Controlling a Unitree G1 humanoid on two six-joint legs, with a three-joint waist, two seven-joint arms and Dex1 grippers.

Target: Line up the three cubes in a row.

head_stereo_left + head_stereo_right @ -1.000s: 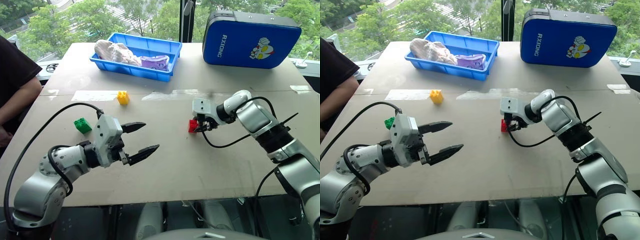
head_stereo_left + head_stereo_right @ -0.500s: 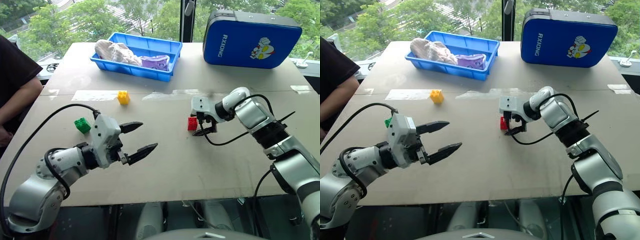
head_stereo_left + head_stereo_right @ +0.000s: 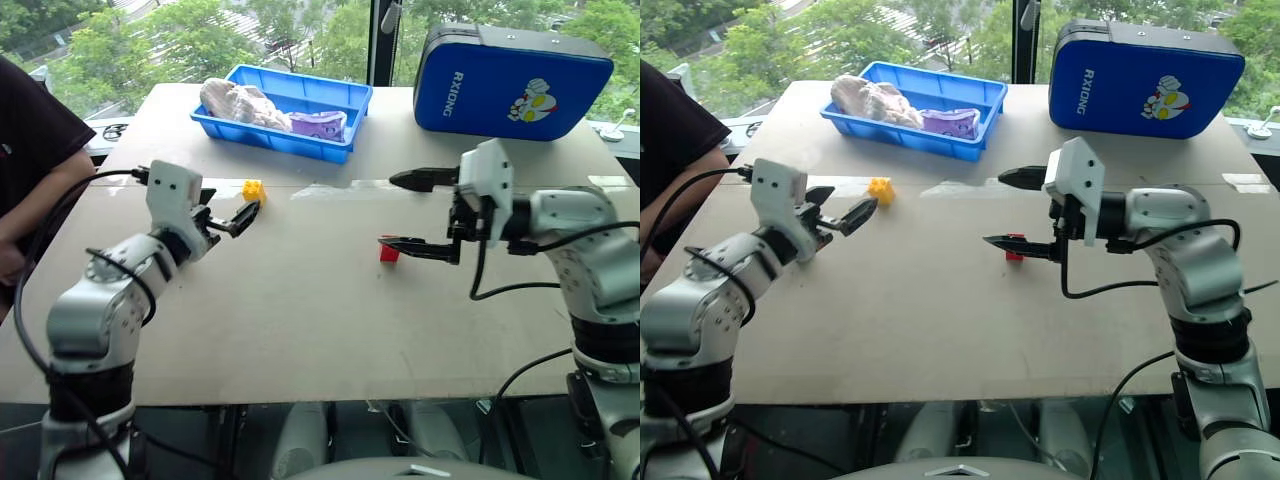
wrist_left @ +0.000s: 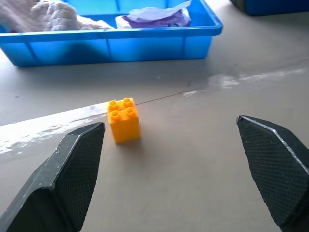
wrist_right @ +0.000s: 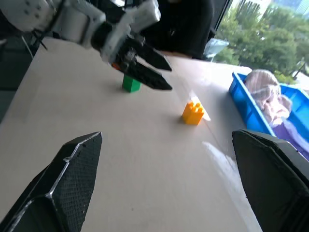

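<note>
The yellow cube [image 3: 253, 191] stands on the table in front of the blue tray. My left gripper [image 3: 235, 211] is open just short of it, and the cube [image 4: 123, 120] sits ahead between the spread fingers, untouched. The red cube [image 3: 389, 253] lies mid-table. My right gripper [image 3: 387, 210] hangs above it, open and empty, pointing left, its lower finger just over the cube. The green cube [image 5: 131, 83] shows in the right wrist view, on the table beyond my left gripper [image 5: 145, 67].
A blue tray [image 3: 300, 147] holding cloth and a purple bag stands at the back. A blue zipped case [image 3: 510, 85] lies at the back right. A person's arm [image 3: 30, 160] rests at the table's left edge.
My right gripper has opened, let go of the red cube, risen and turned to point left. My left gripper has swung forward and left to the yellow cube, covering the green one.
</note>
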